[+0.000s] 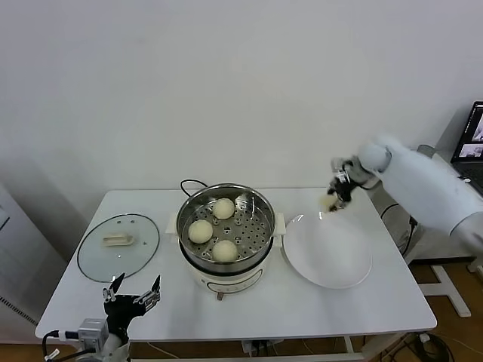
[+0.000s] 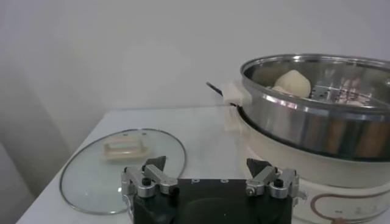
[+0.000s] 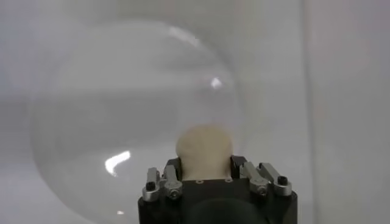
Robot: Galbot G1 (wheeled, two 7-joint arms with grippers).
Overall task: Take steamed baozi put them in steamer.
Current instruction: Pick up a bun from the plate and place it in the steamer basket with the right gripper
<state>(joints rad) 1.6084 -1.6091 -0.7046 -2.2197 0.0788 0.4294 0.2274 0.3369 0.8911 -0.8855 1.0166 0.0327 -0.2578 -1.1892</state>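
Right arm reaches in from the right side, bent at the wrist, right gripper (image 1: 334, 200) pointing down at the far right of the table, raised off the surface, fingers (image 3: 238, 165) clamped on a bun (image 3: 204, 151). Left arm parked low at the near left corner, left gripper (image 1: 133, 295) pointing forward, its two fingers (image 2: 153, 164) spread wide, holding nothing.

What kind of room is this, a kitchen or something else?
Probably a lab or office set up as a mock kitchen: a plain white table against a bare wall, an electric steamer holding baozi, and a computer screen at the side.
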